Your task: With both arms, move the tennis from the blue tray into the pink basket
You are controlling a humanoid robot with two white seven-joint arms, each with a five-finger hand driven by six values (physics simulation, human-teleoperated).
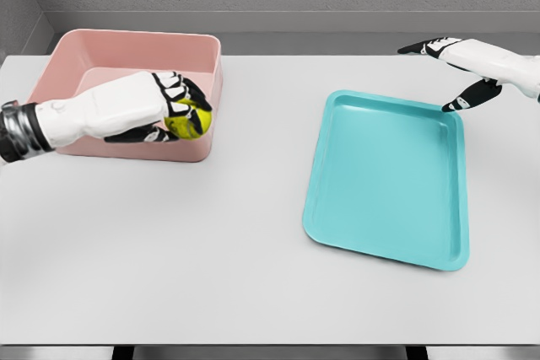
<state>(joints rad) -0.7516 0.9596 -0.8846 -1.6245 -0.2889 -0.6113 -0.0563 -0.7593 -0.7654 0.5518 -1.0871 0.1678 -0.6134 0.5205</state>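
A yellow-green tennis ball (190, 120) sits in my left hand (179, 110), whose fingers are curled around it. The hand hovers over the front right part of the pink basket (126, 48), at about its front wall. The blue tray (390, 176) lies empty on the right half of the table. My right hand (456, 73) hangs above the tray's far right corner with its fingers spread and nothing in them; its thumb tip is close to the tray rim.
The grey table (211, 250) carries only the basket at the back left and the tray at the right. A grey wall runs behind the table's far edge.
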